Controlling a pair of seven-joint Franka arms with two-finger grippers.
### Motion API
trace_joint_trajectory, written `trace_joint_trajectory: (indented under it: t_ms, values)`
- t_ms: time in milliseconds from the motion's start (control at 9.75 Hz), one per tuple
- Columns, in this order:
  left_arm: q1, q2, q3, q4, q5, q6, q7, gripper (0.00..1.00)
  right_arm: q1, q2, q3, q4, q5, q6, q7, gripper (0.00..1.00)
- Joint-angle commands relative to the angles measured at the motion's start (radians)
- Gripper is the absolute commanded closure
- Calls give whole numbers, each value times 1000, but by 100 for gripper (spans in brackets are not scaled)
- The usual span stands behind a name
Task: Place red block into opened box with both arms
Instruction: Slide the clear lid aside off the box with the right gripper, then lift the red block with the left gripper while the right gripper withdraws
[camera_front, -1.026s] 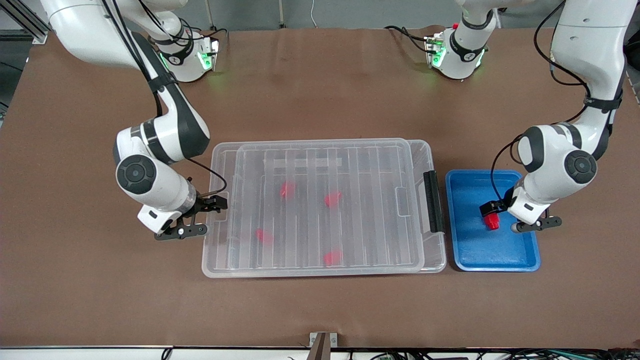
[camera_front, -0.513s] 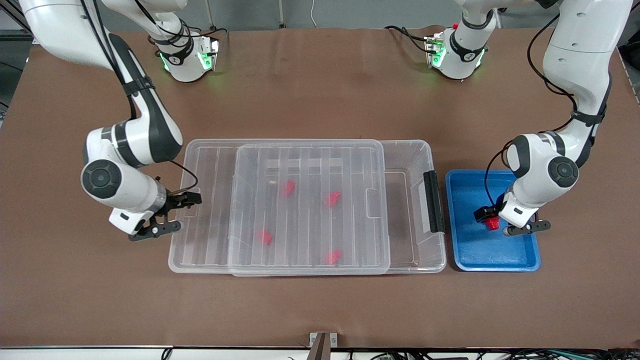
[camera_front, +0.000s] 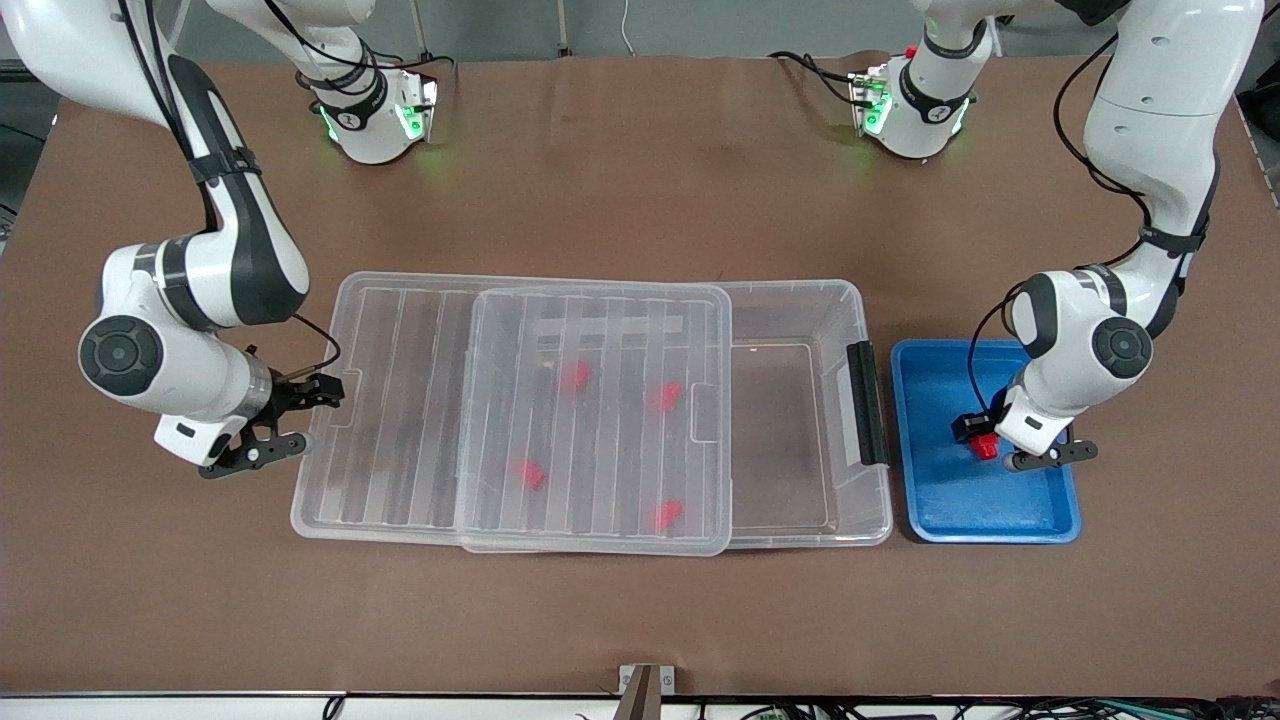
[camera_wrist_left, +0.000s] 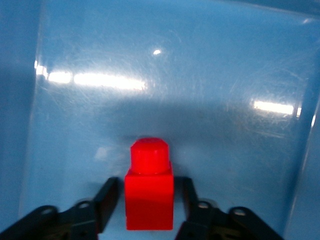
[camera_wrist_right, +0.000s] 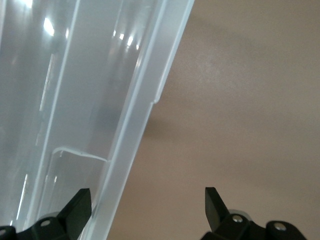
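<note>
The red block (camera_front: 987, 448) stands in the blue tray (camera_front: 1000, 510). My left gripper (camera_front: 1003, 444) is down around the block (camera_wrist_left: 149, 197), its fingers (camera_wrist_left: 106, 202) close on either side with a thin gap each. The clear box (camera_front: 860, 300) has its ribbed lid (camera_front: 400, 400) slid partly off toward the right arm's end, so the part by the black latch (camera_front: 866, 400) is uncovered. My right gripper (camera_front: 298, 420) stands open at the lid's outer edge. In the right wrist view the lid's rim (camera_wrist_right: 135, 135) runs beside one finger (camera_wrist_right: 80, 205) of that gripper (camera_wrist_right: 147, 205).
Several more red blocks (camera_front: 575, 377) lie on the box's floor under the lid. The blue tray sits beside the latch end of the box, toward the left arm's end. Bare brown table (camera_front: 640, 620) surrounds both containers.
The right gripper has travelled toward the right arm's end, and the lid slid with it, uncovering more of the box. The left gripper's fingers have narrowed round the red block.
</note>
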Motion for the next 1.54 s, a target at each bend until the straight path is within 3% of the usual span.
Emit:
trace_joint_trajectory:
  t_ms: [0,308,513,615,923,1128,1436]
  values:
    - [-4,14,7,-2,20,-10,-7,100,-9,-30,12,-3,-14,-11,4,0]
    - [-10,-165,-5,73,31,-276,-7,100,-6,-45,19,173,41,-149,161,0]
    - [-12,-243,-86,192,29,-500,-21,100,-6,-109,1,276,40,-270,347,0]
    - [-13,-251,-133,234,31,-546,-30,100,-4,-144,-39,302,43,-318,401,0]
    - [-21,-237,-317,254,125,-551,-243,100,-4,-296,-213,301,207,-463,371,0]
    - [-28,-176,-452,256,225,-546,-425,100,-6,-306,-221,317,190,-565,261,0]
    - [-44,-31,-584,315,355,-528,-585,100,-6,-301,-220,317,185,-493,262,0]
